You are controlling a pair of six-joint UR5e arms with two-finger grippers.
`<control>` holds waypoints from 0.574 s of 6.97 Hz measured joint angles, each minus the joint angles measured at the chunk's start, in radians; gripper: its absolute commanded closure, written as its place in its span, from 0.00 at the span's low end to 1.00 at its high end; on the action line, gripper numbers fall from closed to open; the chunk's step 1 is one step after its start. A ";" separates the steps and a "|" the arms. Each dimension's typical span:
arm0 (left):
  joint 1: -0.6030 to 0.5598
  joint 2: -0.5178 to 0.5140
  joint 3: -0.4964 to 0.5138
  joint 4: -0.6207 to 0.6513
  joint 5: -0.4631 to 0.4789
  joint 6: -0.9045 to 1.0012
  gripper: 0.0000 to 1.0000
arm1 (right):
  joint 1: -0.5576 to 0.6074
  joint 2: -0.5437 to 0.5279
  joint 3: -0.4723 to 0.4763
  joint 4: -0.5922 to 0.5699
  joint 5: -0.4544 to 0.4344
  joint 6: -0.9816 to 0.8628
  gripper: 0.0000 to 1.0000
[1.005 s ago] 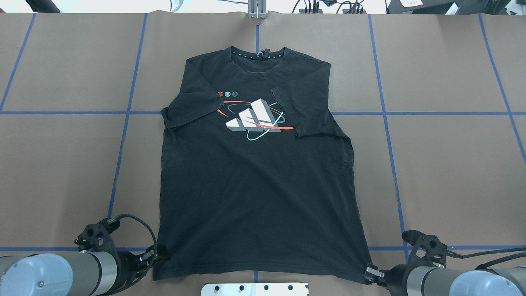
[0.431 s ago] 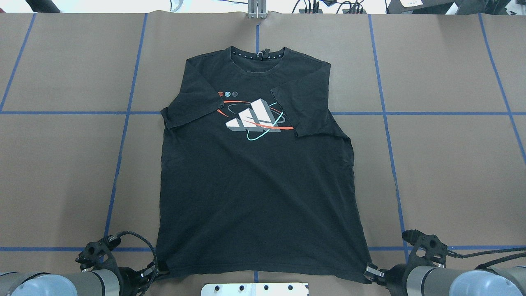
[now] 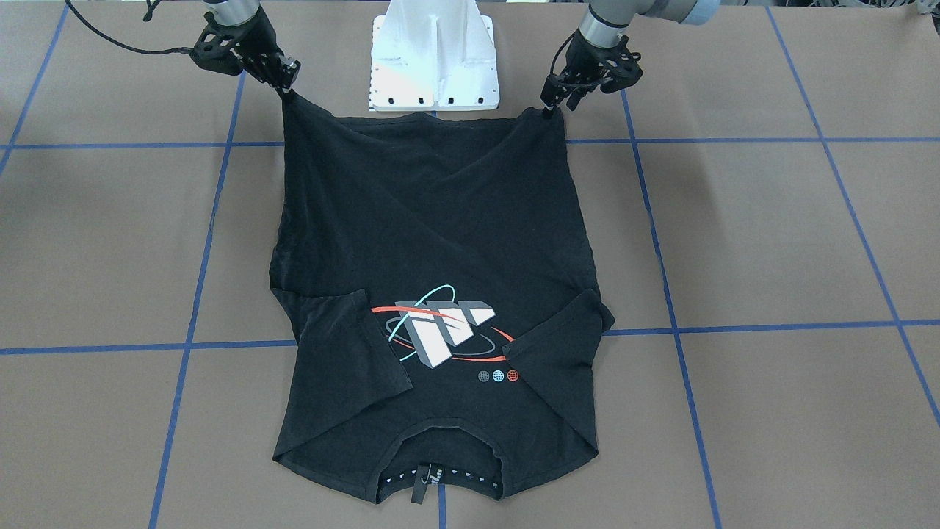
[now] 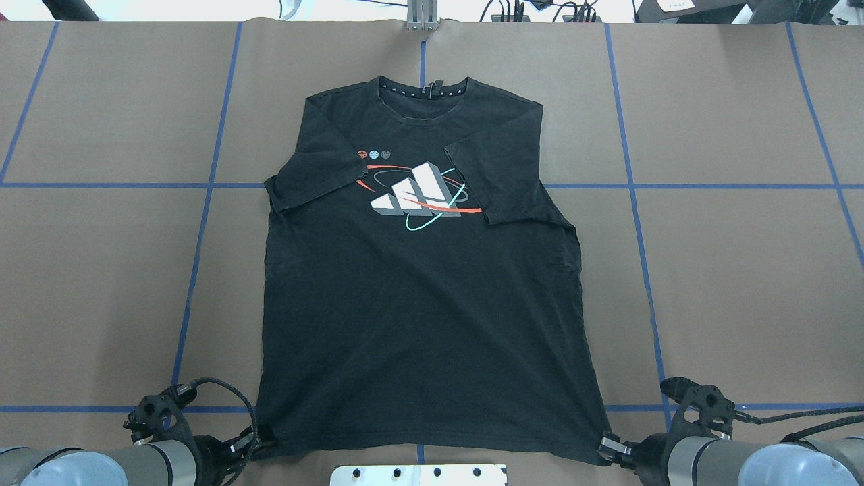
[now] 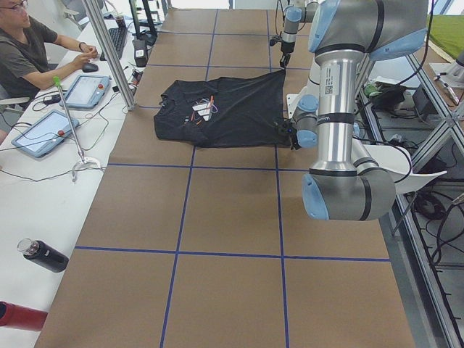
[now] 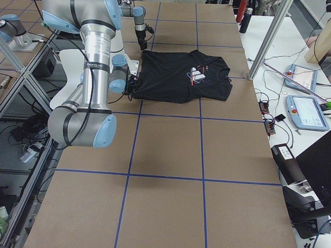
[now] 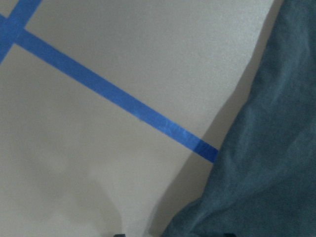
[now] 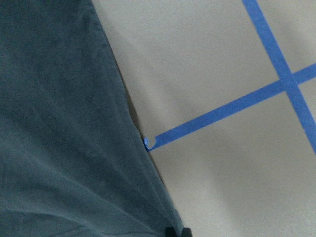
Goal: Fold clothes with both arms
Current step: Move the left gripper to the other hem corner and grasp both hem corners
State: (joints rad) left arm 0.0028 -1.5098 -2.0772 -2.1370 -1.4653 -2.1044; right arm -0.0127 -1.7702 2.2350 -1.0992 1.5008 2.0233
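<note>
The left arm point(image 4: 101, 466) has its jaws still open, closing on one hem corner of the shirt point(image 4: 418, 317). The right arm point(image 4: 736, 466) has its jaws pinching the other hem corner. In the front-facing view only the right arm's corner is drawn up to a point at the jaws, and the hem point(image 3: 426, 117) sags in a shallow curve between the two corners. Creases run from the pinched corner down into the body of the cloth. Each wrist view shows dark cloth hanging just below the camera, with bare counter and a blue tape line point(image 7: 113, 96) beside it.

The rest of the shirt lies flat and face up on the brown counter point(image 4: 729, 270), near its middle. The collar point(image 4: 423, 91) is on the side away from the robot. Both sleeves point(image 4: 503, 175) are folded inward over the chest. The logo point(image 4: 415, 196) shows between them, its edge partly covered by one sleeve.

A white pedestal point(image 3: 435, 55) stands between the arms, just behind the hem. Blue tape marks a grid across the counter. Beyond the far edge, a person point(image 5: 29, 51) sits at a white desk with two tablets point(image 5: 87, 90) and a dark bottle point(image 5: 43, 255).
</note>
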 measured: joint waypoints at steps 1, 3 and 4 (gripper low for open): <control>0.001 0.000 0.003 0.000 0.006 0.001 0.40 | 0.000 0.000 0.000 0.000 0.000 0.000 1.00; 0.001 -0.001 0.006 0.000 0.009 0.001 1.00 | 0.000 0.000 0.000 -0.001 -0.001 0.000 1.00; 0.000 -0.002 0.005 0.000 0.009 0.001 1.00 | 0.000 0.000 0.000 -0.001 -0.001 0.000 1.00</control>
State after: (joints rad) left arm 0.0032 -1.5113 -2.0725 -2.1368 -1.4559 -2.1034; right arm -0.0123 -1.7702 2.2354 -1.0998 1.5003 2.0233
